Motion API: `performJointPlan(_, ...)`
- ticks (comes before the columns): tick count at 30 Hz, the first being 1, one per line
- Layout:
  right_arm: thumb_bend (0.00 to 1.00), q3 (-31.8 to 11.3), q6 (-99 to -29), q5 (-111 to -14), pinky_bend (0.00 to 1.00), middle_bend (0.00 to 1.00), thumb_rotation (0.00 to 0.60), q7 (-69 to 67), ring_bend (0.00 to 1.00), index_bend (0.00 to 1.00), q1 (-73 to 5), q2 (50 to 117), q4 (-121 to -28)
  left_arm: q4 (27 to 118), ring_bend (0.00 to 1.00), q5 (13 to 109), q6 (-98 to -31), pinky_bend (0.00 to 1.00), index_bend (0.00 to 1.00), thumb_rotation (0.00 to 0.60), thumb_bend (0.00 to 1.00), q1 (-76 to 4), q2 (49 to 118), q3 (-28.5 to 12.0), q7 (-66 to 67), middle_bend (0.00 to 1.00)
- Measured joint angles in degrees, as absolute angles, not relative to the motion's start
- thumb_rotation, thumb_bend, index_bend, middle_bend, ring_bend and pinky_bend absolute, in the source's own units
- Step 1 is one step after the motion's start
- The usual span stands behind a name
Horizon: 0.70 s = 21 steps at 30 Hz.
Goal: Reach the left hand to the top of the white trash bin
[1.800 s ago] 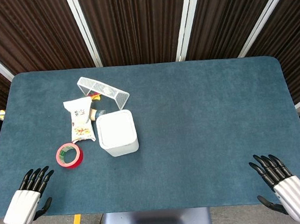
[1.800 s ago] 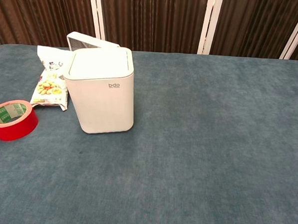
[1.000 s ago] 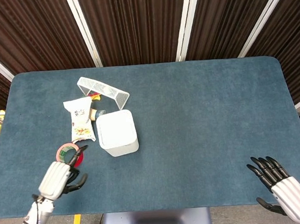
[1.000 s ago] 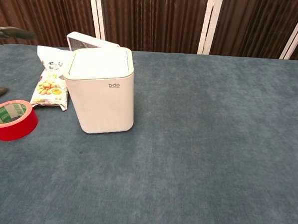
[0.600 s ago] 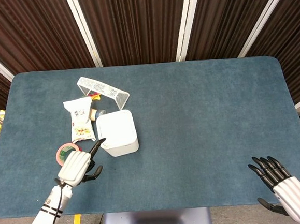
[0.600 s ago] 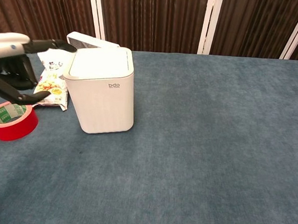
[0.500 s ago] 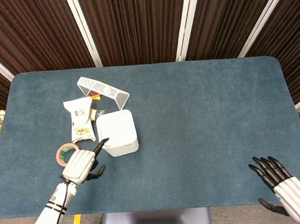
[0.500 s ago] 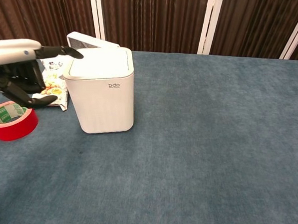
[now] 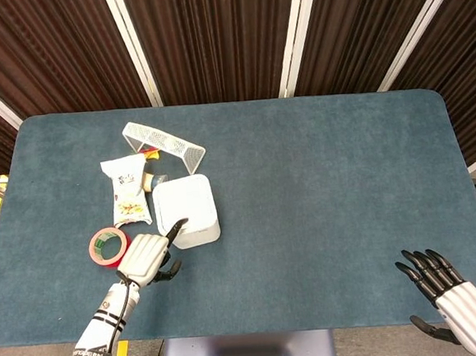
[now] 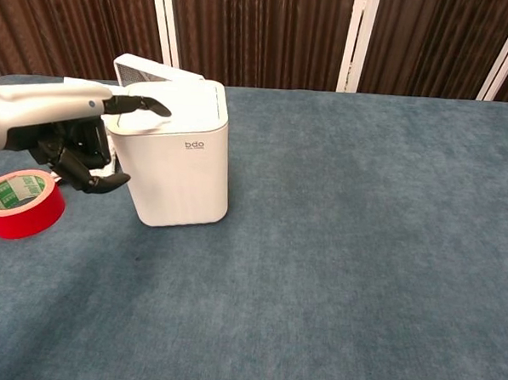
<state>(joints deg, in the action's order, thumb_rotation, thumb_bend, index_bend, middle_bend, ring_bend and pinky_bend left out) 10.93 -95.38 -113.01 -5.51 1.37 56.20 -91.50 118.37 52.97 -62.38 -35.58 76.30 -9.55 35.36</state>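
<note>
Where the bench (image 9: 321, 180) carries its items at the left, the bin (image 9: 186, 211) stands upright, lid closed, with tape (image 9: 108, 246) just beside it and a snack bag (image 9: 127, 188) and white basket (image 9: 163, 144) behind. Left hand (image 9: 148, 257): holds nothing, one finger (image 10: 139, 105) stretched over the lid's near-left edge, the rest curled below. Right hand (image 9: 449, 293): near the bench's near-right corner, fingers spread, holding nothing.

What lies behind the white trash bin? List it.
Behind the white trash bin lie a snack bag and a tipped white mesh basket, with small items between them partly hidden by the bin and bag.
</note>
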Motion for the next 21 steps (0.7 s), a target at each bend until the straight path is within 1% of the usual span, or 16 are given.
performJointPlan(7,0.31,11.0,-96.0,-113.3,0.0,0.0,0.6,-5.7,0.0,0.0,1.6,56.2,-91.2,118.0,1.0,46.9,-62.2,1.0,0.0,0.6,0.44,-37.9,76.3,-8.5,37.5,1.0)
performJointPlan(14,0.31,11.0,-96.0,-113.4,0.0,0.0,0.6,-5.5,0.0,0.0,1.7,56.3,-91.1,118.9,1.0,41.0,-60.2,1.0,0.0,0.6,0.44,-41.0,74.6,-7.3,38.6,1.0)
performJointPlan(16,0.31,11.1,-96.0,-113.4,0.0,0.0,0.6,-5.5,0.0,0.0,1.7,56.3,-91.2,119.0,1.0,41.5,-60.5,1.0,0.0,0.6,0.44,-41.1,74.6,-7.4,37.9,1.0)
performJointPlan(18,0.31,11.0,-96.1,-113.4,0.0,0.0,0.6,-5.6,0.0,0.0,1.8,56.2,-91.1,118.9,1.0,44.2,-61.4,1.0,0.0,0.6,0.44,-40.5,74.8,-7.6,36.5,1.0)
performJointPlan(21,0.31,10.9,-96.4,-113.1,0.0,0.0,0.6,-6.1,0.0,0.0,1.8,56.0,-91.1,118.3,1.0,51.4,-63.8,1.0,0.0,0.6,0.44,-39.1,75.1,-7.7,33.6,1.0)
